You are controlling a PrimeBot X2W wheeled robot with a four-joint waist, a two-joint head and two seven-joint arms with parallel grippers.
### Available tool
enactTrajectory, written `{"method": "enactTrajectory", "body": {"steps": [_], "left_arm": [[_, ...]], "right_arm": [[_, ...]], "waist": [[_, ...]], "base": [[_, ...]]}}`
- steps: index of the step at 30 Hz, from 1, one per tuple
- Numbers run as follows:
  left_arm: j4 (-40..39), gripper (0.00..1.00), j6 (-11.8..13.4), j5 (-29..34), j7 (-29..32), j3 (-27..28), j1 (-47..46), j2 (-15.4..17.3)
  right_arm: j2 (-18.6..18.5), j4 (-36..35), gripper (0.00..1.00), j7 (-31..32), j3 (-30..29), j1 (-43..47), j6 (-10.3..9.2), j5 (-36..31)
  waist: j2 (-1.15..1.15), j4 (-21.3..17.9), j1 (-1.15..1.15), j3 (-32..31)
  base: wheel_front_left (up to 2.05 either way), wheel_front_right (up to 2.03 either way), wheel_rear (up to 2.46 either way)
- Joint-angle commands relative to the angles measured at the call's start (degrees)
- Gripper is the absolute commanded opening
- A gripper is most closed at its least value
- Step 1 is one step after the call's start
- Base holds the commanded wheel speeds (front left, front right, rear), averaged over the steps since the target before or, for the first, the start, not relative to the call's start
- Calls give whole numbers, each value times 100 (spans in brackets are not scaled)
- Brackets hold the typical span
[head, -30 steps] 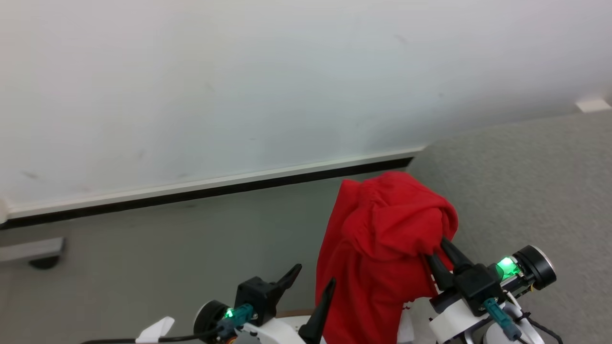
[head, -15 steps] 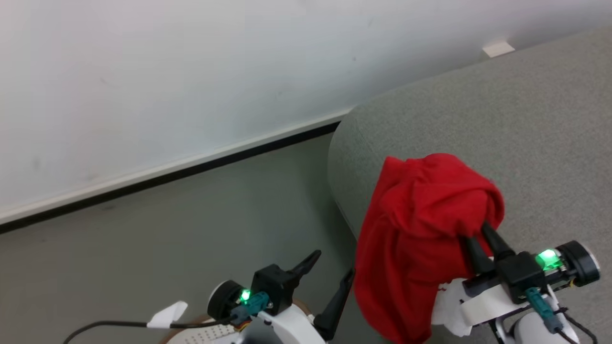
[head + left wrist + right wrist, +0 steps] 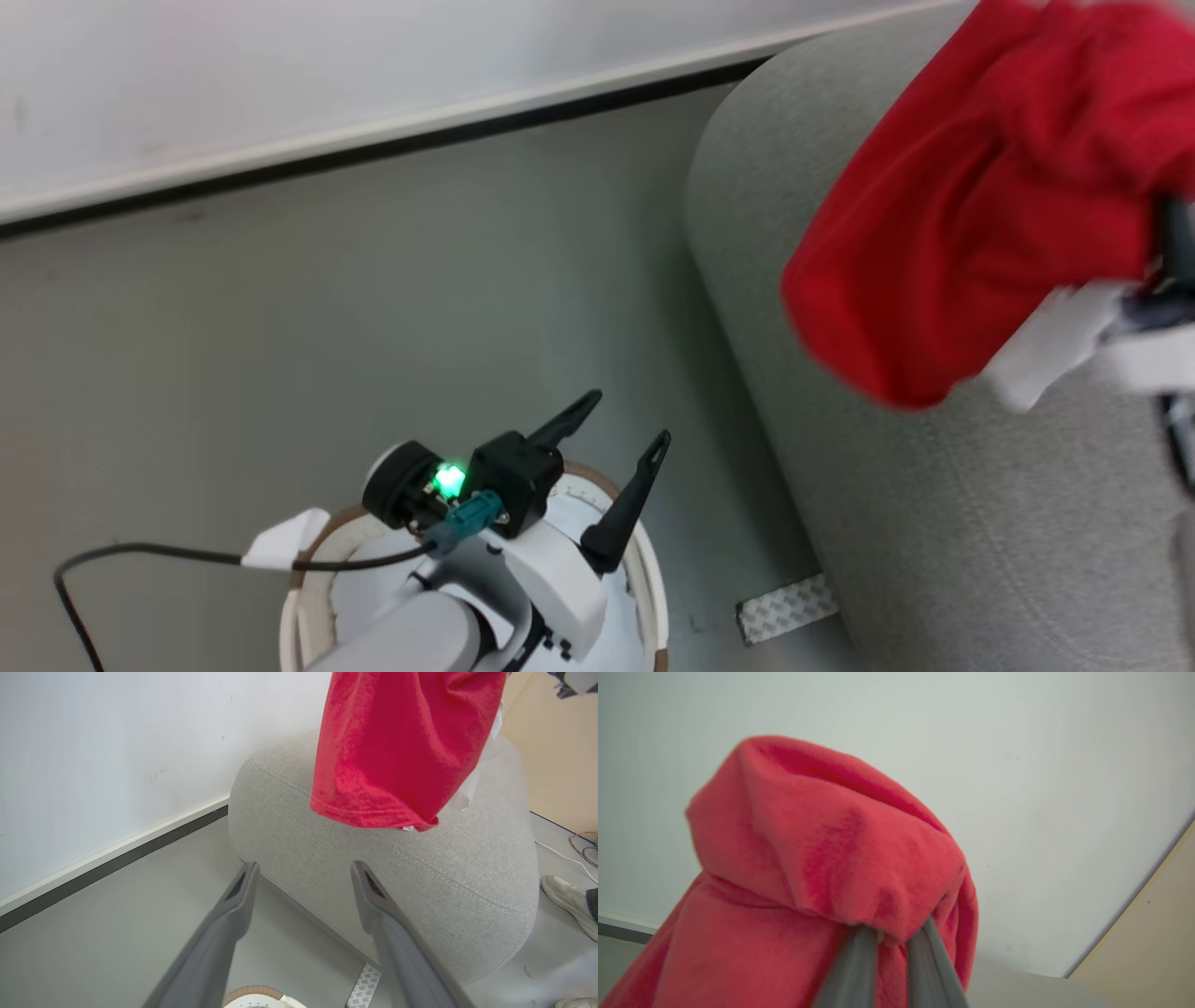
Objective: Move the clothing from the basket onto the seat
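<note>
The bright red soft fabric clothing [image 3: 971, 205] hangs bunched above the rounded edge of the large light grey upholstered seat [image 3: 934, 523], pinched by the right gripper [image 3: 892, 931], whose fingers are nearly together. Beside the seat stands the oval white plastic basket [image 3: 644, 569] with a tan-brown rim, its inside mostly hidden by the left arm [image 3: 420, 635]. The left gripper [image 3: 632, 417] hovers over the basket, fingers spread.

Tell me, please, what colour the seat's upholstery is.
The seat is plain light grey fabric, best seen in the left wrist view.
</note>
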Motion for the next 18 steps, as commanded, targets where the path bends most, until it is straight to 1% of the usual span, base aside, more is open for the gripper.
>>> {"method": "enactTrajectory", "body": {"steps": [1,4,8,12,15,17,18], "left_arm": [[-22,100,-21,62,-17,39,-119,61],[-15,100,-50,106,-87,103,-243,107],[3,100,-78,105,-194,161,-426,66],[35,100,-112,103,-305,230,-583,35],[43,100,-119,86,-377,273,-639,43],[54,100,-128,68,-408,280,-656,58],[68,100,-139,69,-421,277,-662,66]], "right_arm": [[-135,27,0,20,-110,-348,-18,14],[-443,145,0,235,-513,-1025,-18,150],[-950,471,0,637,-1121,-1843,-18,394],[-1461,931,0,1022,-1707,-2231,-18,427],[-1637,1278,0,1124,-2265,-2279,-17,256],[-1603,1552,0,1064,-2615,-2148,-17,114],[-1524,1712,0,1016,-2771,-2065,-17,49]], "waist": [[0,371,-1,466],[0,567,-1,670],[0,850,-1,874],[0,1127,-1,1086],[0,1275,-1,1240],[0,1342,-1,1320],[0,1367,-1,1344]], "base": [[0,0,0],[0,0,0],[0,0,0],[0,0,0],[0,0,0],[0,0,0],[0,0,0]]}}
